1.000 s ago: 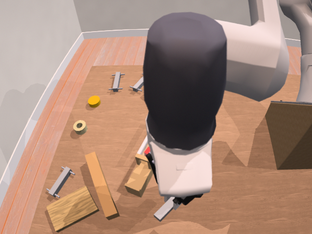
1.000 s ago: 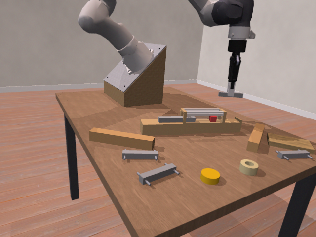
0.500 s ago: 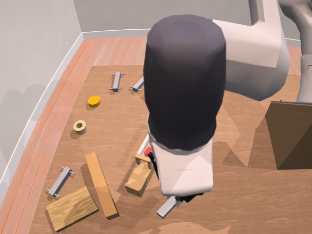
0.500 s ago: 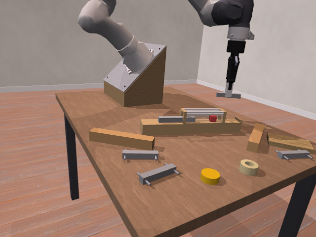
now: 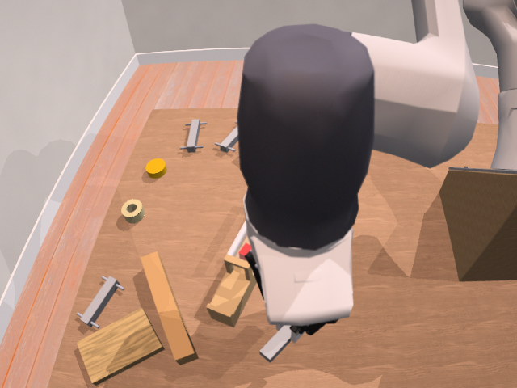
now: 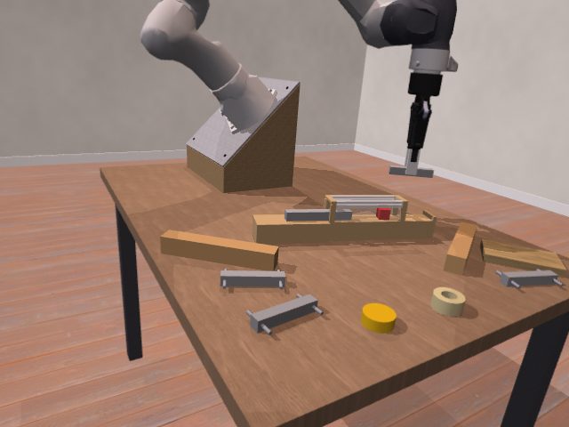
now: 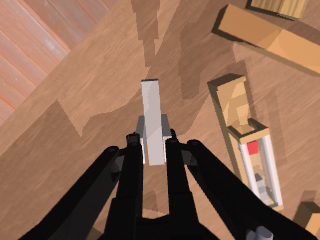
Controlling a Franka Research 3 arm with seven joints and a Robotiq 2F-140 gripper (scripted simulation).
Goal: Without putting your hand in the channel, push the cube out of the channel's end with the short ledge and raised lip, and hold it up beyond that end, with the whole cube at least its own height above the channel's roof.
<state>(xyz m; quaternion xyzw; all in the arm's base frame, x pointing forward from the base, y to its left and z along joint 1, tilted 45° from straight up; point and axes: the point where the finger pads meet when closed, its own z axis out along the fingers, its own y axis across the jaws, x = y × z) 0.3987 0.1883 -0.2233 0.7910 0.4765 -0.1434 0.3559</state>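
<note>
Although the grey T-shaped tool was held by its upright between nearly closed fingers of the gripper, it was carried well above the tabletop, and its crosspiece could be twisted if the narrow grip slipped. The red cube was seen inside the wooden channel, under the rod roof, near the short ledge. If the grey bar were pushed crookedly, the cube might be jammed; if too hard, it might be tipped over the raised lip.
</note>
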